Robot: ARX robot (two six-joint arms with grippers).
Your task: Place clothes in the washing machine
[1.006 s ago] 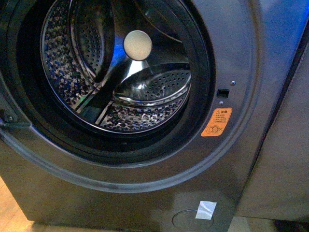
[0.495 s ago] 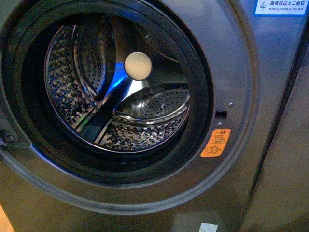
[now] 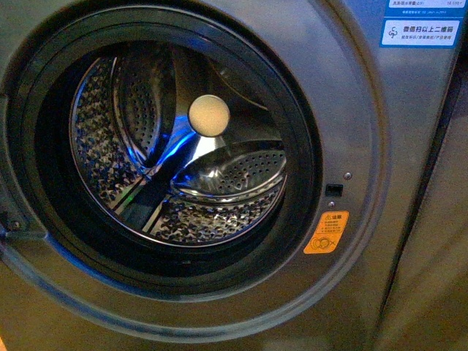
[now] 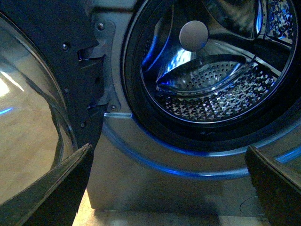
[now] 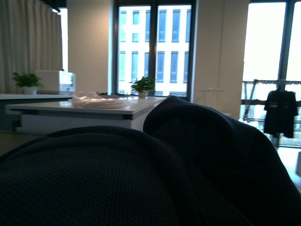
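Note:
The washing machine [image 3: 365,110] fills the front view: grey front, round porthole with black gasket [image 3: 303,168], shiny perforated steel drum [image 3: 212,212] lit blue, orange sticker [image 3: 326,232]. No arm shows in that view and the drum holds nothing. In the left wrist view the drum [image 4: 211,94] lies ahead, and my left gripper [image 4: 171,188] is open and empty in front of the machine's lower panel. In the right wrist view the dark navy clothes [image 5: 141,174] cover the jaws; my right gripper is shut on them and its fingers are hidden.
The open door [image 4: 33,117] with its glass bowl and hinge [image 4: 94,52] stands beside the porthole in the left wrist view. The right wrist view faces the room: a white counter [image 5: 94,110], potted plants, windows, a clothes rack [image 5: 280,113].
The front view has risen: the porthole and sticker sit lower in the picture, and blue labels have come into view at the top right.

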